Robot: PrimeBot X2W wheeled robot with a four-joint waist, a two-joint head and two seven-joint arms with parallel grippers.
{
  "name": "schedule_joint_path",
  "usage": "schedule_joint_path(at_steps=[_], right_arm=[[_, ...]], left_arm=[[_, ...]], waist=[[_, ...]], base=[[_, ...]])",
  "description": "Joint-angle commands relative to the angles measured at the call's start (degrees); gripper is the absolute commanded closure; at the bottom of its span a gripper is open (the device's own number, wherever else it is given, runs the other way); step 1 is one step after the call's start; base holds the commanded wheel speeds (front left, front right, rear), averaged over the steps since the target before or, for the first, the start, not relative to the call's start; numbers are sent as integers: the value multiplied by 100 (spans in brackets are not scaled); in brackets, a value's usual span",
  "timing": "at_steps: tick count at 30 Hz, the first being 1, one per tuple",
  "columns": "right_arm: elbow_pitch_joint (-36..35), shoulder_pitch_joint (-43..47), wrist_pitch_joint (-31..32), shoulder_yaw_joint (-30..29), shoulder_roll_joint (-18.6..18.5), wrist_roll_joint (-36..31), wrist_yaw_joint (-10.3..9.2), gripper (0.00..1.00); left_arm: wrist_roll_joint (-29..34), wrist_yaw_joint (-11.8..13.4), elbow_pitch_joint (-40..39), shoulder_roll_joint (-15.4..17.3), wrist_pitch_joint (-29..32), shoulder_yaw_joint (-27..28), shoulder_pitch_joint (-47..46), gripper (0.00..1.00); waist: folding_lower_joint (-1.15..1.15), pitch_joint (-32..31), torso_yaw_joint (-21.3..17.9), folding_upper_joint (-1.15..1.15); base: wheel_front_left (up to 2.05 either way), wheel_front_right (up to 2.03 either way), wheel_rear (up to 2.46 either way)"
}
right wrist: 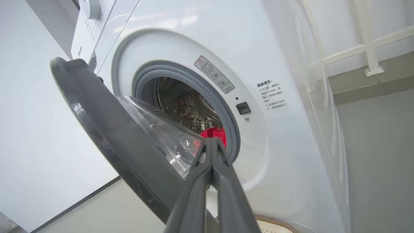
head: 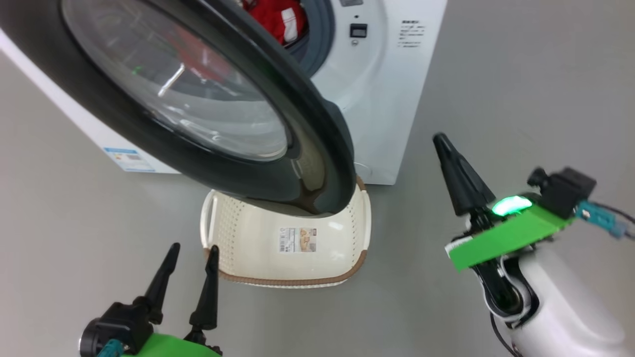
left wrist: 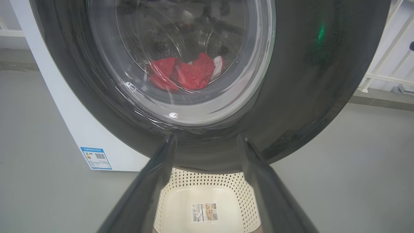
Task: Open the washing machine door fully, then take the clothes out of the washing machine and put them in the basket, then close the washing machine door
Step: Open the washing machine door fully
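Observation:
The washing machine door [head: 208,99], black-rimmed with a clear glass bowl, stands partly open over the basket [head: 258,238]. Red and white clothes [head: 278,20] lie in the drum of the white washing machine [head: 382,99]; they also show through the door glass [left wrist: 184,74] and past the door edge [right wrist: 213,134]. The cream basket sits on the floor below the door [left wrist: 200,194]. My left gripper [head: 191,258] is open at the lower left, short of the door, fingers empty. My right gripper [head: 441,141] is shut on nothing, out to the right of the door, pointing toward the opening [right wrist: 212,142].
Grey floor surrounds the machine. A white railing [right wrist: 365,48] runs along the wall behind the machine's right side. A blue label [head: 131,158] sits low on the machine's front panel. The basket's brown rim [head: 297,280] faces me.

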Motion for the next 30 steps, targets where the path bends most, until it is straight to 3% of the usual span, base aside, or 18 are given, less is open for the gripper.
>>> schedule_joint_path(at_steps=[1,9,14,20,30], right_arm=[[-94,-238,-37,267,-59,281,37,100],[65,-1215,17,1689,-797,1998,37,100],[68,-1690,96,2180,-1198,2771,37,100],[53,-1996,395,2776,-1499,3419,37,100],[-110,-1982,373,3434,-1544,3769,37,100]], left_arm=[[-82,-32,-126,84,-69,132,-9,0],[-253,-32,-138,84,-69,-100,-88,0],[-397,-32,-138,84,-69,-283,-181,0],[-516,-32,-104,84,-69,-485,-239,0],[-487,-32,-41,84,-69,-455,-95,0]], waist=[[0,58,132,0],[0,291,488,0],[0,475,678,0],[0,488,882,0],[0,217,1046,0]], base=[[0,0,0],[0,0,0],[0,0,0],[0,0,0],[0,0,0]])
